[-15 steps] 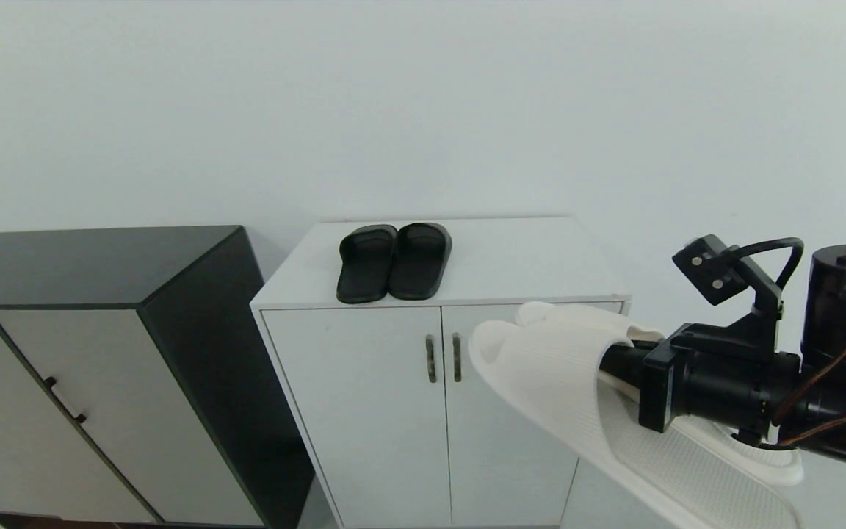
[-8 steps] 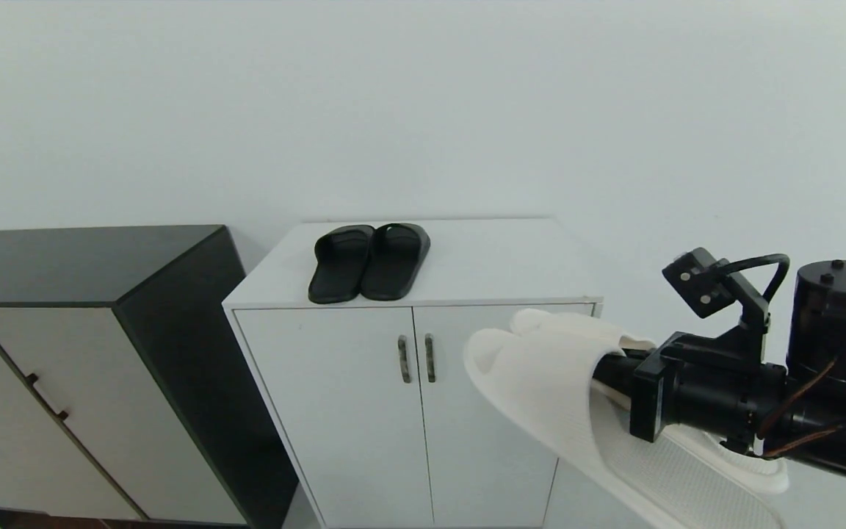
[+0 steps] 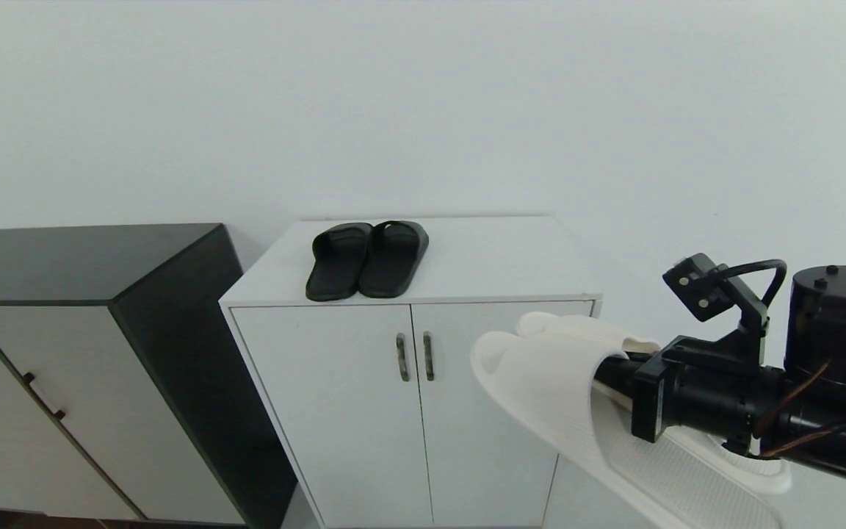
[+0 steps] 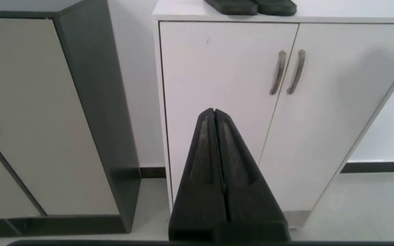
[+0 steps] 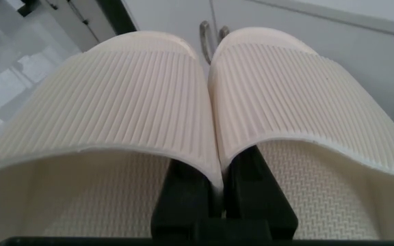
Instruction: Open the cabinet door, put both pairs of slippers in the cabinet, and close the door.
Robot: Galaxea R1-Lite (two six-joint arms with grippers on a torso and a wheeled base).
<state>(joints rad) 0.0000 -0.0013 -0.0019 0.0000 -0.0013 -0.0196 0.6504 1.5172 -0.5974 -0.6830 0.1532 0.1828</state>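
Your right gripper (image 5: 217, 181) is holding the white slippers (image 3: 540, 367) side by side in front of the white cabinet (image 3: 511, 257), its jaws pinching both inner straps together. The black slippers (image 3: 366, 258) are lying on the cabinet's top, above its closed doors (image 3: 335, 411). Your left gripper (image 4: 215, 123) is pointing at the cabinet, jaws pressed together, gripping nothing

Bystanders along the wall

A black cabinet (image 3: 92, 264) stands against a plain pale wall (image 3: 423, 110). Its front carries 2 light grey doors (image 3: 56, 441), one with a dark fitting (image 3: 45, 397), possibly a slim bar handle. In the left wrist view, a pale floor (image 4: 368, 212) meets a dark skirting strip (image 4: 378, 166).
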